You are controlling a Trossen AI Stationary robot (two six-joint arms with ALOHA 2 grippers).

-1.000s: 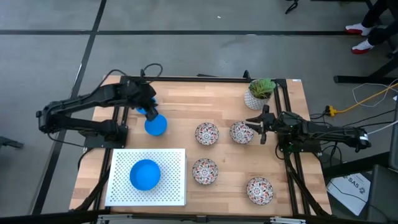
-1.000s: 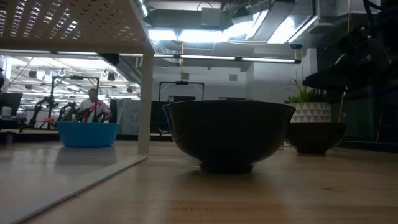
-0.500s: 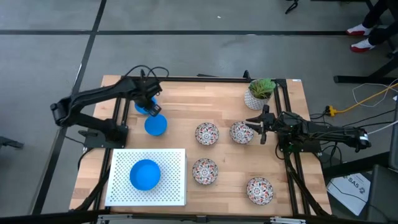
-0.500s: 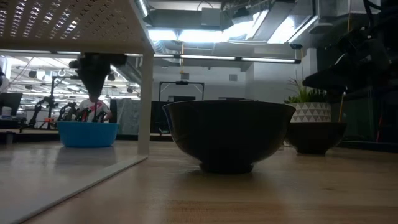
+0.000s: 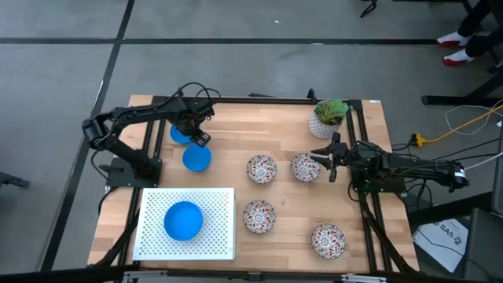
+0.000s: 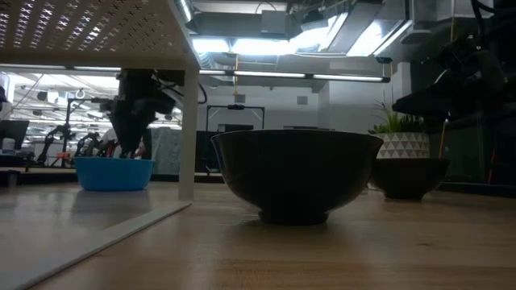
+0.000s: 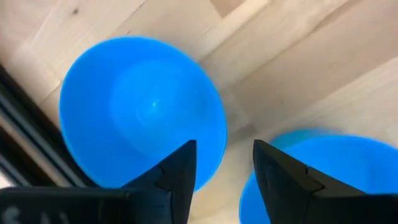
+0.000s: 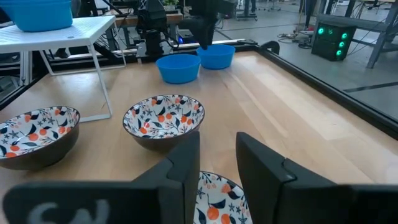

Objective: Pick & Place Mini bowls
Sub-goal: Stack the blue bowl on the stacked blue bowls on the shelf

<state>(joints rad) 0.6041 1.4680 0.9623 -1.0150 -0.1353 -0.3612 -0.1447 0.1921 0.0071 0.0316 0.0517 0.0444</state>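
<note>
Left end effector (image 5: 200, 137) above blue bowl (image 5: 180, 133)

Table (image 5: 236, 126) seen as pale matt wood planks; blue bowls (image 7: 140, 112) smooth, satiny plastic; floral bowls (image 8: 163, 117) glossy glazed; rack (image 5: 224, 236) perforated white metal.

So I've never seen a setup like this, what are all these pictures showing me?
It is a two-armed robot at a wooden table. One camera looks straight down, one sits at table height, and one rides on each wrist. The left gripper, open and holding nothing, hangs over two blue bowls. A third blue bowl sits on a white perforated stand. The right gripper, also open and empty, waits beside four floral bowls. A potted plant stands at the back.
</note>
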